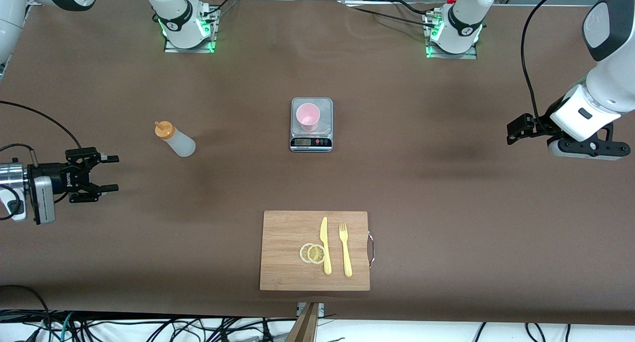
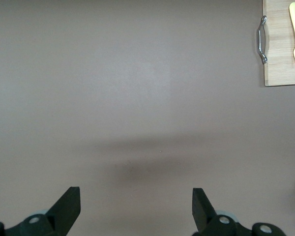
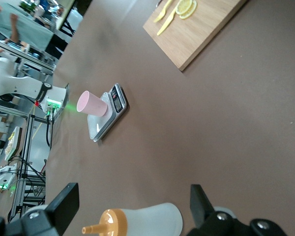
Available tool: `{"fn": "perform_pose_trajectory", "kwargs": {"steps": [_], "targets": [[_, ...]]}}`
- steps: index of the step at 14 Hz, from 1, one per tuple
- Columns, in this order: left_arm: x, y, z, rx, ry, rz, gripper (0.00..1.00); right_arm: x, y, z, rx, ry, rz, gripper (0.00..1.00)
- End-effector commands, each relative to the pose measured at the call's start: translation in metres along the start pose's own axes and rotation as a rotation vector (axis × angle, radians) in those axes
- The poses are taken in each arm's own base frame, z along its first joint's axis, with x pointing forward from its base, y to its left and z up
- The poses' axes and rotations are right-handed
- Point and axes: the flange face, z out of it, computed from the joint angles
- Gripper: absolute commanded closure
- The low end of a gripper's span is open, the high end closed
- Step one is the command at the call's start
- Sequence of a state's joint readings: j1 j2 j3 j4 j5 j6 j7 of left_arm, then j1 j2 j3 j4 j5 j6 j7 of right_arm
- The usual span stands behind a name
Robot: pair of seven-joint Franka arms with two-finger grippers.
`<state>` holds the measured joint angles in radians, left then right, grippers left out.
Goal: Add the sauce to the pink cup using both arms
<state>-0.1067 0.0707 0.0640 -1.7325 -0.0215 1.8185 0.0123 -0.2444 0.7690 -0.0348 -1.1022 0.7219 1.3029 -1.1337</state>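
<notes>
The sauce bottle, whitish with an orange nozzle cap, stands on the table toward the right arm's end. The pink cup stands upright on a small kitchen scale at mid-table. My right gripper is open and empty, held sideways well above the table at the right arm's end, apart from the bottle. In the right wrist view the bottle lies between the open fingers' line of sight, with the cup farther off. My left gripper is open and empty over bare table at the left arm's end.
A wooden cutting board with a metal handle lies nearer to the front camera than the scale. It carries two lemon slices, a yellow knife and a yellow fork. The board's corner shows in the left wrist view.
</notes>
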Motion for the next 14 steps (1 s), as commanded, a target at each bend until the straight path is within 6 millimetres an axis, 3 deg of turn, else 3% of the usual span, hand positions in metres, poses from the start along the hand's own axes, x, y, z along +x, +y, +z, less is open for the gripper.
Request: {"fn": "perform_pose_trajectory", "kwargs": {"steps": [1, 5, 7, 10, 12, 14], "targets": [[-0.002, -0.003, -0.003, -0.019, 0.004, 0.015, 0.0, 0.027, -0.032, -0.004, -0.073, -0.07, 0.083, 0.0], [-0.002, -0.003, -0.003, -0.019, 0.004, 0.015, 0.0, 0.081, -0.096, 0.001, -0.255, -0.162, 0.232, 0.0], [-0.002, -0.004, -0.003, -0.019, 0.004, 0.012, 0.0, 0.092, -0.119, 0.003, -0.296, -0.149, 0.358, 0.0], [-0.002, -0.004, -0.003, -0.019, 0.004, 0.012, 0.0, 0.099, -0.156, 0.0, -0.442, -0.176, 0.48, 0.0], [-0.002, -0.004, -0.003, -0.019, 0.004, 0.012, 0.0, 0.091, -0.175, 0.006, -0.523, -0.235, 0.476, 0.0], [-0.002, -0.004, -0.003, -0.019, 0.004, 0.012, 0.0, 0.077, -0.181, 0.008, -0.609, -0.269, 0.469, 0.0]]}}
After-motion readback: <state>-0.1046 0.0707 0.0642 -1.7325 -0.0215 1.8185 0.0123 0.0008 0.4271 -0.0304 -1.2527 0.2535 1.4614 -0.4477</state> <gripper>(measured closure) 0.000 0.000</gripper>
